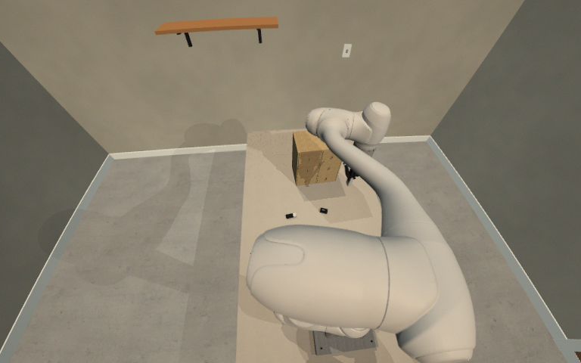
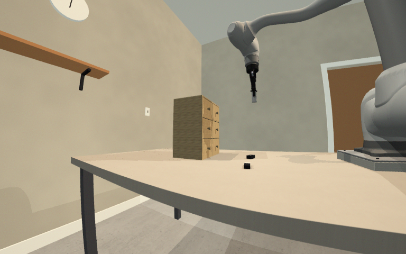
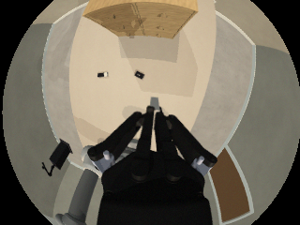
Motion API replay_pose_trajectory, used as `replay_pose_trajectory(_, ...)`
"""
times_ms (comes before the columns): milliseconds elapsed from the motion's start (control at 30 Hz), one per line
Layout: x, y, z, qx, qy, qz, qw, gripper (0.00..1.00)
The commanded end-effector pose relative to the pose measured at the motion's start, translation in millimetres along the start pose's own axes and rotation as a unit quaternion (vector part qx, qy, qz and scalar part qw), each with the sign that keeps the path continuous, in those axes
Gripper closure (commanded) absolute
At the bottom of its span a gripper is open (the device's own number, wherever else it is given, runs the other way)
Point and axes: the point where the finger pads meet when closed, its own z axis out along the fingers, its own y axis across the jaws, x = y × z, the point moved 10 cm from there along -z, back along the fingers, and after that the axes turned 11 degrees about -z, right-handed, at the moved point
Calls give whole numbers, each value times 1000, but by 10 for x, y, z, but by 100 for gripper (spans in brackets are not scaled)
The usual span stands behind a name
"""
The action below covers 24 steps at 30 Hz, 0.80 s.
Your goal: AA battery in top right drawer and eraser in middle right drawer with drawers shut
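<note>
The small wooden chest (image 1: 313, 150) (image 2: 187, 128) (image 3: 144, 7) stands at the far end of the table (image 1: 262, 193) (image 2: 293, 188), all its drawers pushed in. Two small dark things lie on the table in front of it: one with a white end (image 1: 290, 215) (image 2: 247, 165) (image 3: 103, 75) and one all dark (image 1: 323, 209) (image 2: 250, 156) (image 3: 139, 75). I cannot tell which is the battery and which the eraser. My gripper (image 1: 349, 179) (image 2: 254, 99) (image 3: 154, 102) is shut and empty. It points down and hangs in the air before the chest's front, about level with the top row.
The robot's base (image 2: 384, 157) stands on the near end of the table. A wooden shelf (image 1: 216, 25) (image 2: 42, 53) hangs on the wall behind the chest. A brown door (image 2: 347, 103) is at the right.
</note>
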Motion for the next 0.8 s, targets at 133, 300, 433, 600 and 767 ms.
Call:
replay_pose_trajectory(133, 82, 16, 634, -1, 1, 0, 1000, 100)
replay_pose_trajectory(300, 82, 16, 635, -1, 2, 0, 1000, 100)
replay_pose_trajectory(433, 80, 15, 644, -2, 7, 0, 1000, 100)
replay_pose_trajectory(600, 75, 14, 671, -5, 22, 0, 1000, 100)
replay_pose_trajectory(767, 70, 13, 700, -8, 39, 0, 999, 100)
